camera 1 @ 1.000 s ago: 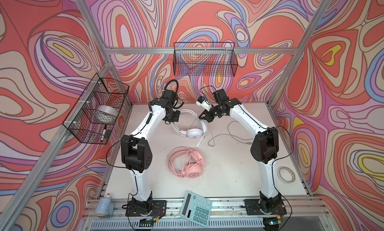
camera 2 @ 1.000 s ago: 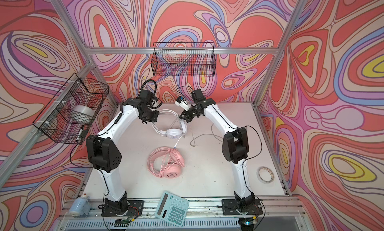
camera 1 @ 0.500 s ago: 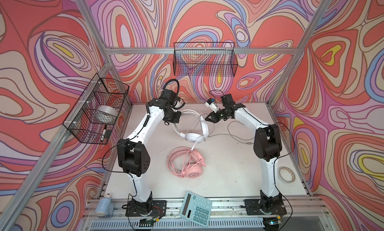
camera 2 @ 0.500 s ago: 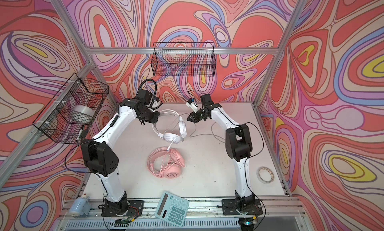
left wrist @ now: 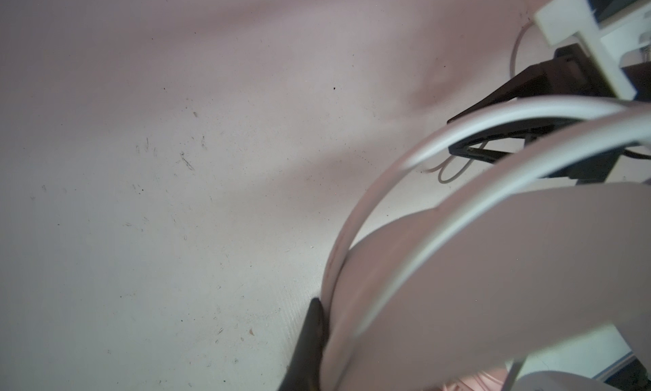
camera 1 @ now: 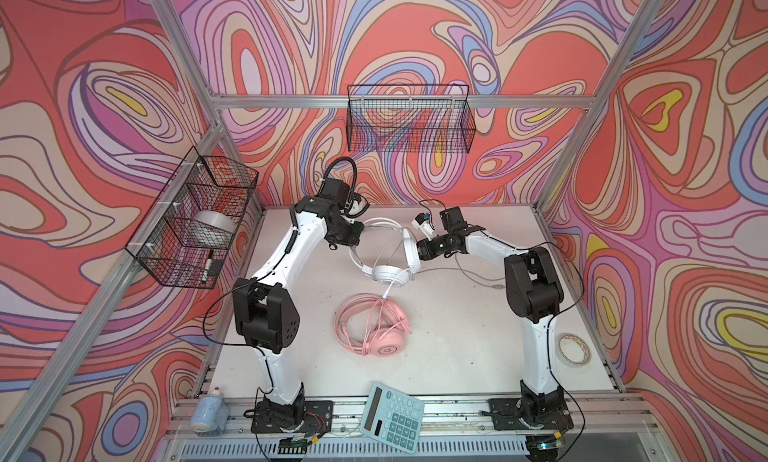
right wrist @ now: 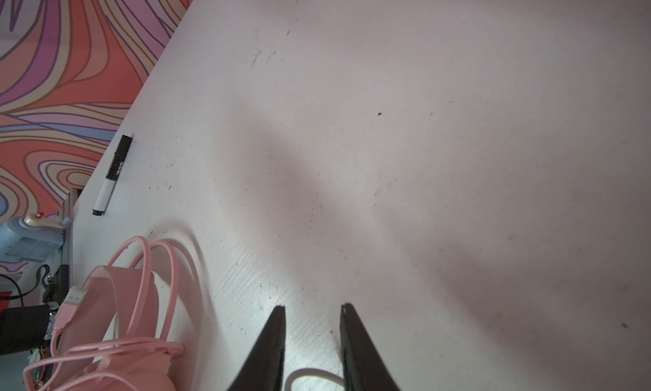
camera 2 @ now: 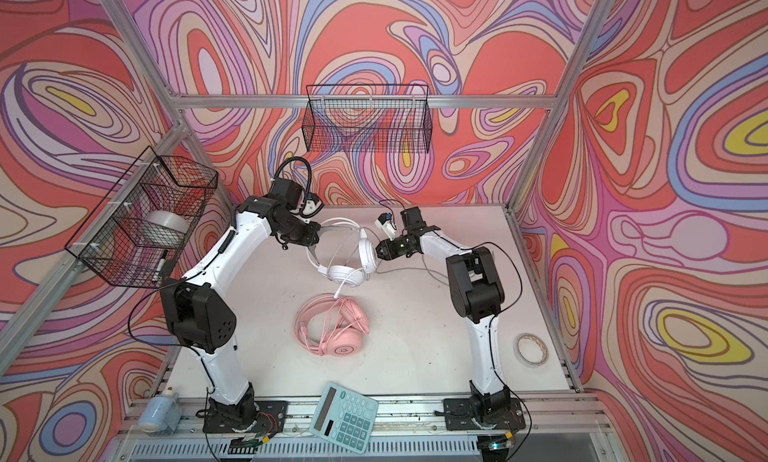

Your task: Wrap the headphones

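- Headband of the white headphones (camera 1: 385,273) is clamped in the left gripper (camera 1: 358,233), which is clenched tight on it. In the left wrist view, one black finger (left wrist: 310,340) lies against the band's edge.
- The white headphones sit toward the back of the surface (camera 1: 457,335), between the two arms. One earcup is low and the other is just beside the right gripper (right wrist: 313,307).
- The right gripper is released: its jaws are parted with nothing pinched. A loop of greyish cable (right wrist: 311,370) lies between them near their base.
- In both top views the cable trails over the surface beneath the right arm.
- Pink headphones (camera 1: 376,329) lie at mid-surface, nearer the front. Their cable is looped around them, and they are apart from both grippers.
- A calculator (camera 1: 392,414) rests on the front rail.
- A tape roll (camera 1: 573,347) lies near the right edge.
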Available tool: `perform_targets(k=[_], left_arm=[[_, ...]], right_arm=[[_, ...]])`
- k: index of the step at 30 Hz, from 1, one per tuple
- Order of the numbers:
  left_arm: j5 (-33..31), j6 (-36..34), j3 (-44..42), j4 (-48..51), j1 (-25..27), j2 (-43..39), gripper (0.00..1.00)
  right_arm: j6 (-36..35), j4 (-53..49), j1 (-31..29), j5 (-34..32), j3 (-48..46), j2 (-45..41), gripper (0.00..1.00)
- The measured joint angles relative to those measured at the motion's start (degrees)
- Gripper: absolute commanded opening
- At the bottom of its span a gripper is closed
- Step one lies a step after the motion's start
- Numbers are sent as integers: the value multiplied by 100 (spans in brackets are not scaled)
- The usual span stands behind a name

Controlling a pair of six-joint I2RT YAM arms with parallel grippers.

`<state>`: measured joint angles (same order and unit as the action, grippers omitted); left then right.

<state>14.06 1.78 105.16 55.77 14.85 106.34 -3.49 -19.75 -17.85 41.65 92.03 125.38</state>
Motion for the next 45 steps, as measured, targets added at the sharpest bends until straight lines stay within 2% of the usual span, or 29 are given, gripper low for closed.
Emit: perform_targets(k=[9, 17, 30, 45], left_arm=[[413, 352, -240, -256, -140, -125, 0], [660, 592, -258, -389, -142, -125, 0], [890, 1062, -229, -531, -273, -125, 0], [870, 2199, 199, -874, -555, 83, 0]], right_arm=[[704, 1187, 0, 313, -715, 4, 35], [1156, 1897, -20, 496, -804, 212, 37], [1381, 2166, -114, 601, -938, 472, 37], [1375, 2411, -136, 807, -1462, 304, 38]])
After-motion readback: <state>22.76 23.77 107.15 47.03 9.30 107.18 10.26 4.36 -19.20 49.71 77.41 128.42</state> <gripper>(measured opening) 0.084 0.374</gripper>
